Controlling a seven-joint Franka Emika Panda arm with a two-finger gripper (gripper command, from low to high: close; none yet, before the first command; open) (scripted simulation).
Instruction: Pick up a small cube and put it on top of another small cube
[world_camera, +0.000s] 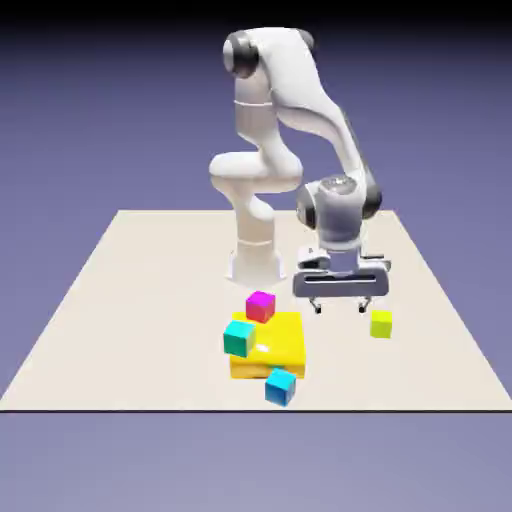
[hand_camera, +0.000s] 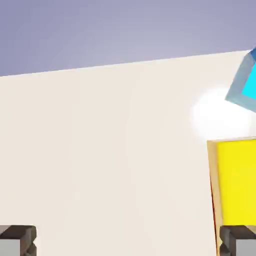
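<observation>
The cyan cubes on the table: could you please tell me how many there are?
2. One cyan cube sits at the large yellow block's edge on the exterior view's left; the other lies on the table just in front of that block. None seems hidden.

The exterior view looks down from high and well back over the whole bench (world_camera: 130, 300), while the hand view skims low and close across it, both sharing the large yellow block (world_camera: 275, 345) (hand_camera: 237, 182).
</observation>
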